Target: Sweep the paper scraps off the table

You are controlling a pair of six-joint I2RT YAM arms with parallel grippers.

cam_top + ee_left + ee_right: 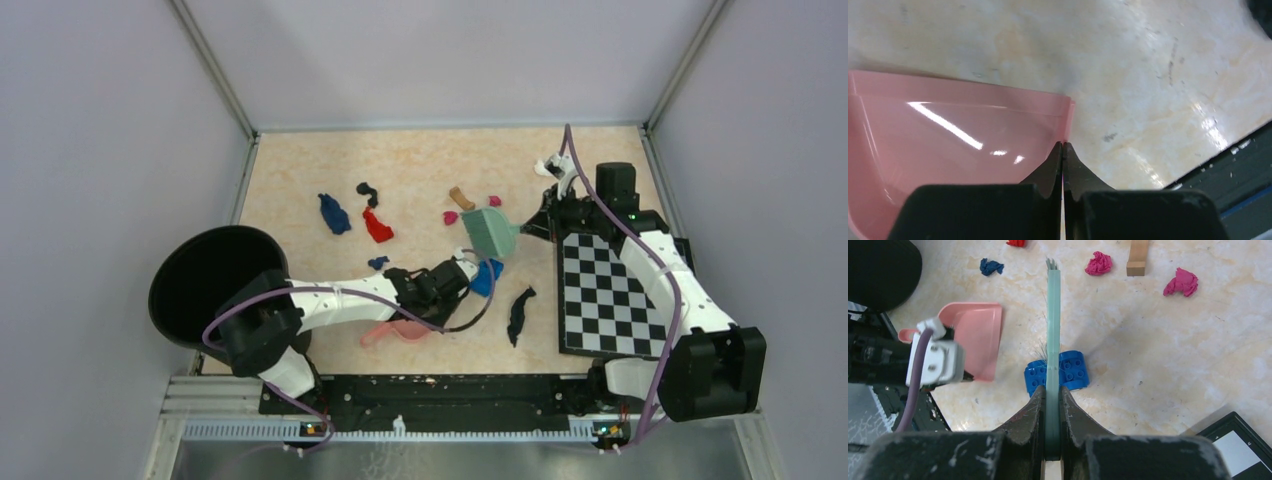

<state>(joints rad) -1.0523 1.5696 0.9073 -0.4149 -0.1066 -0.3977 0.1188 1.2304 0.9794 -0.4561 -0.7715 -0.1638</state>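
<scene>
Top camera hangs high above and behind, arm bases (285,372) at 6 o'clock, facing down and forward, far enough off that the whole table (400,170) fits. Left wrist camera rides very low and close behind the left gripper (1063,148), pink dustpan (948,135) filling 9 o'clock. Right wrist camera sits higher behind the right gripper (1052,390), sighting along the green brush (1053,315) to 12 o'clock. All three catch that dustpan; top and right wrist also share the blue toy (1073,371).

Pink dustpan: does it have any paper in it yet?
Empty: the pink dustpan shows bare plastic inside, and the paper scraps lie on the table.
</scene>
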